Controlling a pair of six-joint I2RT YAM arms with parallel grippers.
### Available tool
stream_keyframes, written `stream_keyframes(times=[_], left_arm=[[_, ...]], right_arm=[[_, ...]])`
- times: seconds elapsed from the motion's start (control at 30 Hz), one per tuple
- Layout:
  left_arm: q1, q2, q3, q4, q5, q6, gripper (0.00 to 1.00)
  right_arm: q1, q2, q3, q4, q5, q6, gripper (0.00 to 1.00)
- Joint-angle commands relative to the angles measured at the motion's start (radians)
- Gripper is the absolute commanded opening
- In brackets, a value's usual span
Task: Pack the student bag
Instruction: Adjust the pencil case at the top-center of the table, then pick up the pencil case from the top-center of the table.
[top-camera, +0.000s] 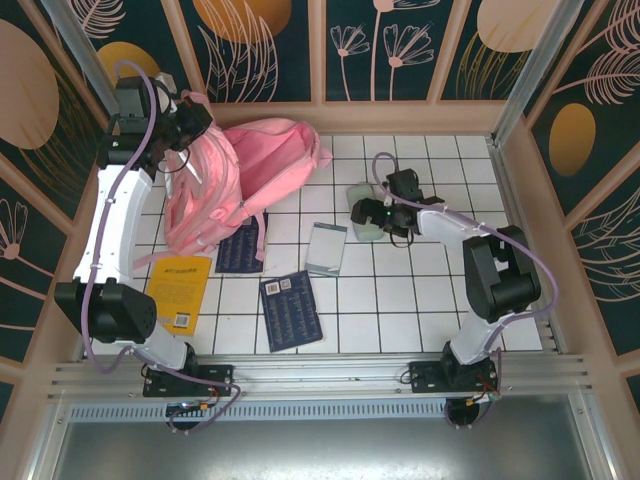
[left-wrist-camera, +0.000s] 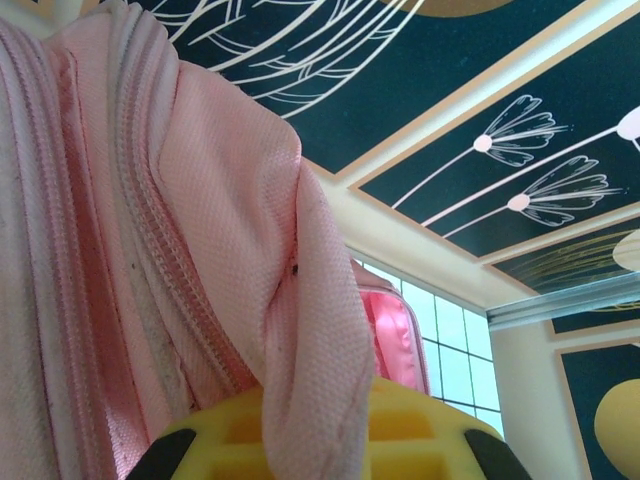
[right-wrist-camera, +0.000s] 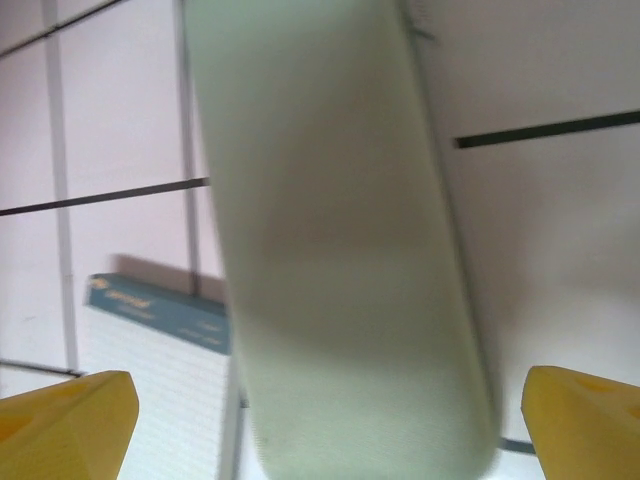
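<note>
On the white tiled table (top-camera: 400, 300), a blue-topped notepad (top-camera: 326, 248) lies near the middle. From it, a pale green case (top-camera: 359, 191) lies at one o'clock, a dark blue book (top-camera: 241, 247) at nine, a second dark blue book (top-camera: 291, 310) at seven, and a yellow book (top-camera: 180, 290) at eight.

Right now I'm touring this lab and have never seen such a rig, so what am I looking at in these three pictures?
Two robot arms stand at the near edge of a white tiled table. One picture looks down from above; the other two come from a camera on each wrist, its yellow fingers at the bottom. The left gripper is shut on a fold of the large soft pink backpack. The right gripper is open over a pale green soft pouch, not gripping it. On the tiles lie a yellow book, two dark blue booklets and a white notepad with a blue top.
</note>
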Motion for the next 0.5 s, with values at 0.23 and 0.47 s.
stream_keyframes(times=[0.23, 0.47], left_arm=[[0.005, -0.081, 0.014, 0.209, 0.047, -0.007, 0.0], [0.005, -0.085, 0.004, 0.217, 0.062, -0.013, 0.0]], right_arm=[[0.094, 0.164, 0.349, -0.3, 0.294, -0.109, 0.99], [0.094, 0.264, 0.449, -0.392, 0.338, -0.243, 0.99]])
